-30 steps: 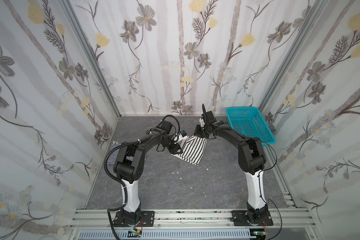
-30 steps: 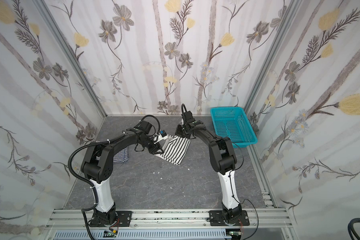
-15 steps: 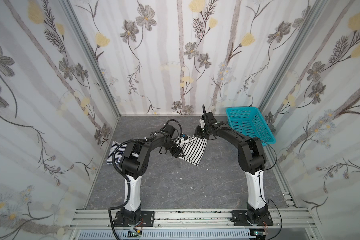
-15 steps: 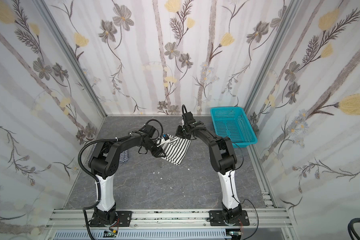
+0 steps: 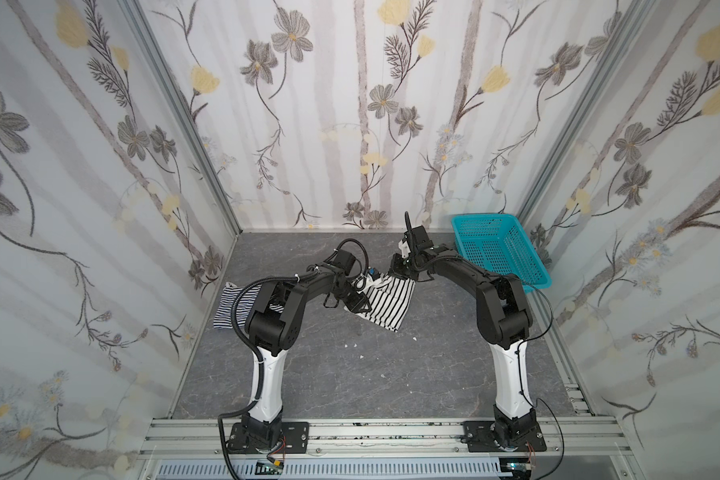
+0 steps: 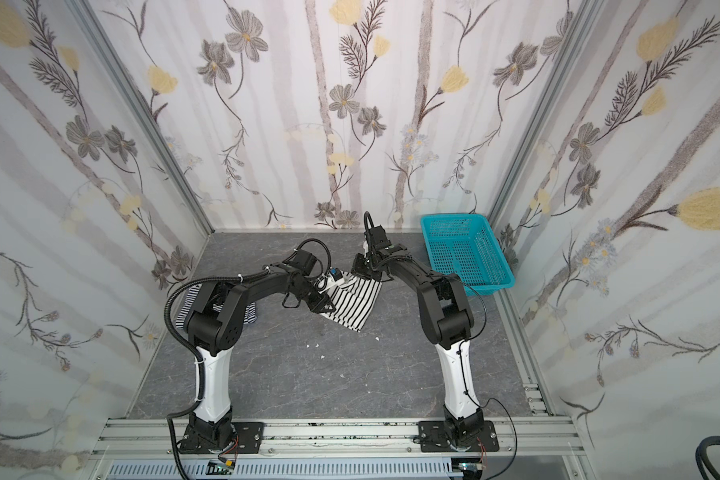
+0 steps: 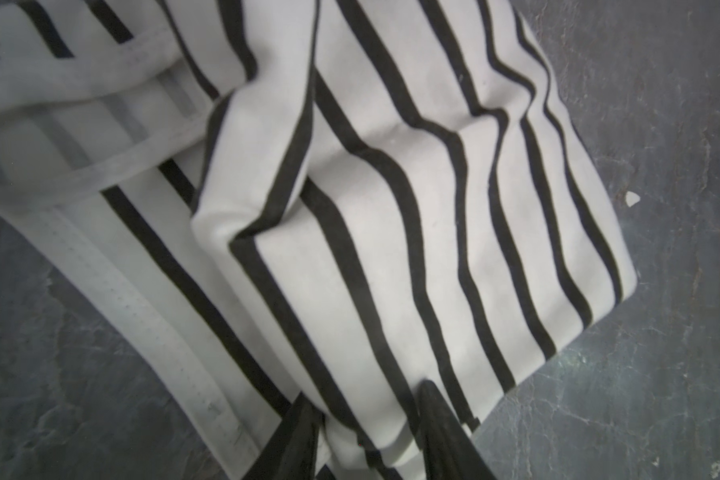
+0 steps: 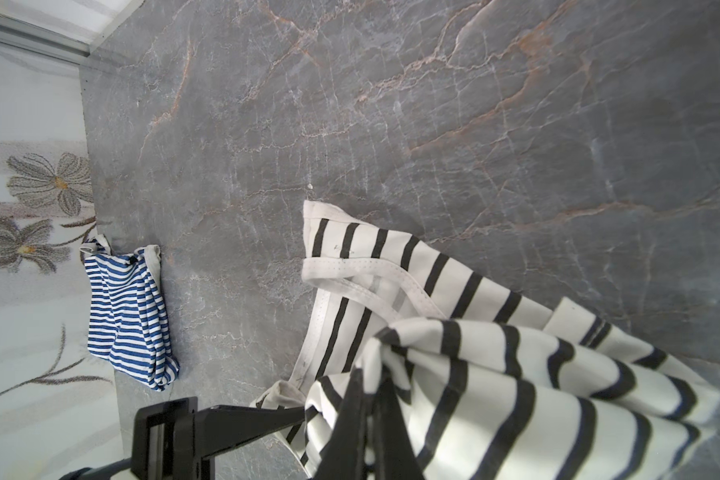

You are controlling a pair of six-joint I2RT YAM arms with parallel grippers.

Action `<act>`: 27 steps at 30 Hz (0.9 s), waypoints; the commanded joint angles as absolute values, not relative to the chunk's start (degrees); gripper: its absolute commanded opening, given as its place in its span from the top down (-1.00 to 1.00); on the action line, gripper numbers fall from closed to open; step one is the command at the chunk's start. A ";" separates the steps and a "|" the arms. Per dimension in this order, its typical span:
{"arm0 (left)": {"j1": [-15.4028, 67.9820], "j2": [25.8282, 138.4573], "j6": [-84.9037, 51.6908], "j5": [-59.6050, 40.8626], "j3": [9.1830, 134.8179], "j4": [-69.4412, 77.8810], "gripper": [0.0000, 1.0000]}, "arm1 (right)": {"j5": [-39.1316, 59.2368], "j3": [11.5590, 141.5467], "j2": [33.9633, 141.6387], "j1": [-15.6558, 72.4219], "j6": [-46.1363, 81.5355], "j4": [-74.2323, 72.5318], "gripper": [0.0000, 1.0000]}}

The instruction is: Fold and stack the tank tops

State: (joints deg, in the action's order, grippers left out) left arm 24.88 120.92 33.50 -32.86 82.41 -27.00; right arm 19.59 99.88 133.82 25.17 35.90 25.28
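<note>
**Right wrist view: a fold that could skew**

Seen here, the right gripper [image 8: 371, 382] has its jaws clenched on a bunched edge of the wide-striped top [image 5: 385, 303]. In both top views this top lies mid-frame, partly doubled on the tabletop [image 5: 371, 374]. The left gripper [image 7: 366, 392] has its jaws astride a thick fold of it; whether they press it I cannot tell. The thin-striped top [image 5: 229, 305] lies bunched at centre left, well apart. If that fold slips or the arms pull unevenly, the soft cloth will likely bunch and fold crooked.
</note>
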 commanded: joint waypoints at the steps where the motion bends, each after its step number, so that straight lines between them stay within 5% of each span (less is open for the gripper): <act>1: 25.21 121.42 33.28 -31.38 83.01 -26.75 0.15 | 20.21 99.84 133.56 25.23 35.53 23.47 0.94; 5: 25.47 120.90 33.79 -31.61 82.79 -26.78 0.68 | 20.04 99.76 133.31 25.29 35.51 23.55 0.95; 8: 25.41 119.28 32.87 -32.77 82.71 -26.89 0.87 | 19.80 99.62 132.97 25.14 35.51 23.64 0.97; 17: 25.49 108.24 31.88 -35.69 78.24 -27.49 0.92 | 20.02 99.67 131.99 25.19 35.36 23.64 0.96; 27: 22.85 108.45 34.31 -29.88 75.63 -27.64 0.95 | 23.16 101.97 133.74 26.86 35.23 21.27 0.97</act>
State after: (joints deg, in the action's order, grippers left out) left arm 23.83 108.09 32.88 -31.09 75.83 -27.42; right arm 21.71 100.99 133.03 26.61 35.51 24.53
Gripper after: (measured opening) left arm 0.051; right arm 0.049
